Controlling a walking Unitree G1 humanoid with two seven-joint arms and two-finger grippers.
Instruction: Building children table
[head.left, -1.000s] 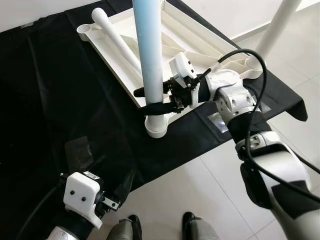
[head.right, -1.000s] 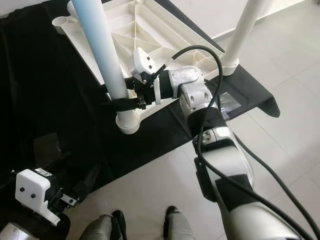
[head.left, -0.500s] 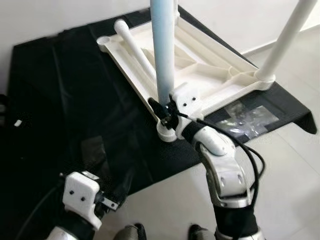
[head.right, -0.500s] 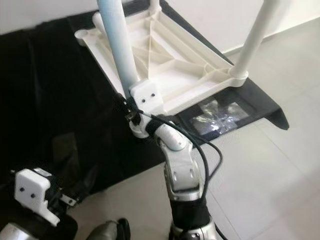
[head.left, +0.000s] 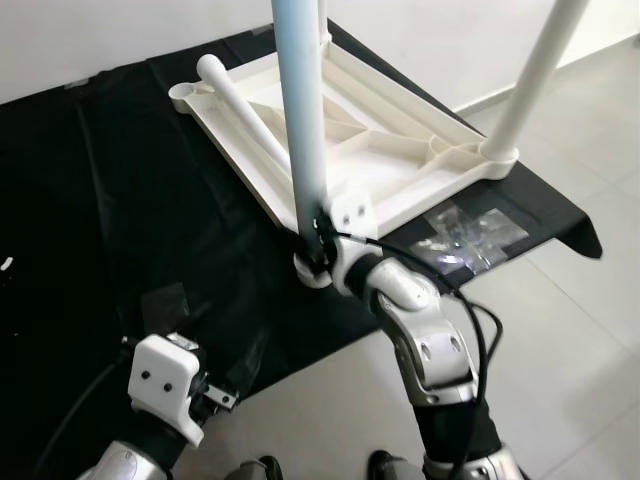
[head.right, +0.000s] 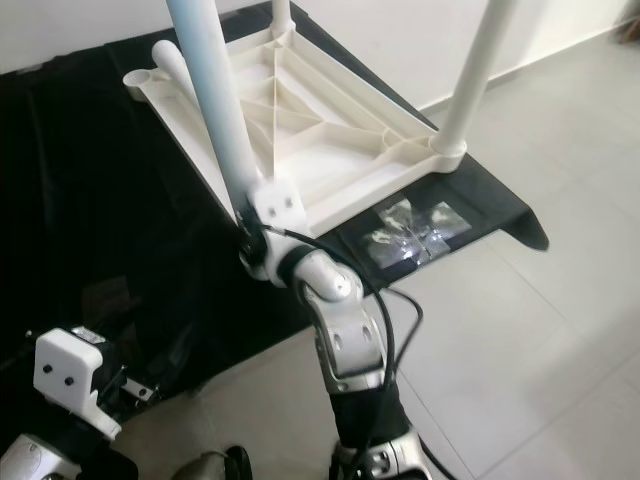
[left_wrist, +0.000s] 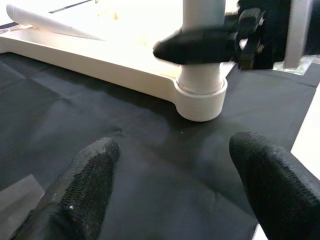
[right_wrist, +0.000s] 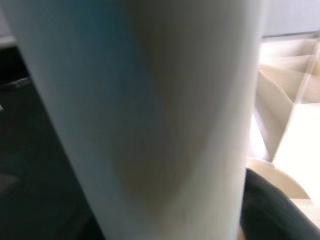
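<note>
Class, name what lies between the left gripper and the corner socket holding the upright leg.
In the left wrist view, bare black cloth separates the left gripper from the corner socket.

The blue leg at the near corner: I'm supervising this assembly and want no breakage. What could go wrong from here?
The right gripper clamps the blue leg just above its corner socket; a sideways push might tilt the leg or strain the socket. The upturned tabletop lies on loose black cloth and could slide. The left gripper hangs open nearby, bracing nothing, and a loose white leg could roll.
</note>
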